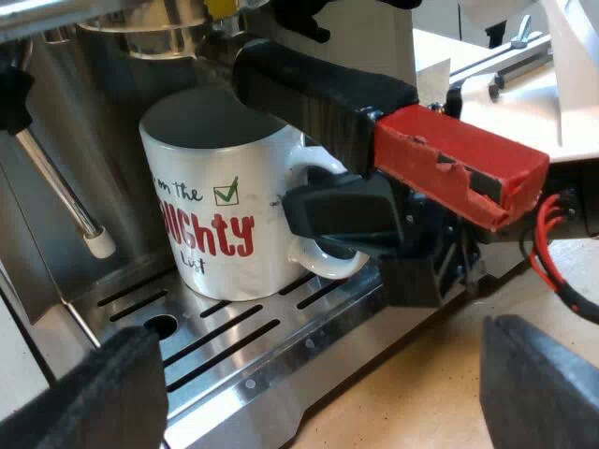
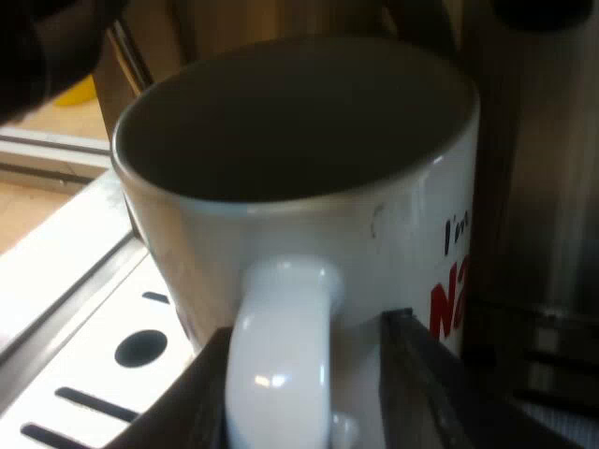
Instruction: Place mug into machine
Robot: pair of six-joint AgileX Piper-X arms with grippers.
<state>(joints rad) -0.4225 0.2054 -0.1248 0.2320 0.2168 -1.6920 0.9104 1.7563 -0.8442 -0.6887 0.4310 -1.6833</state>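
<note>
Espresso machine [image 1: 56, 168], bench [image 1: 412, 374], slotted drip tray [image 1: 234, 346], white mug [image 1: 211, 196] upright on the tray beneath the locked holder [image 1: 318, 94] with its red-ended handle, right pincer [image 2: 304, 383] released, loosely straddling the mug's handle, left pincer [image 1: 328, 393] spread wide, empty, over the bench

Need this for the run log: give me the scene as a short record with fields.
mug: upright on the drip tray, under the holder
holder: locked into the machine's front, red end showing
right hand: open, fingers either side of the mug's handle
left hand: open, holding nothing
task: mug in place
</note>
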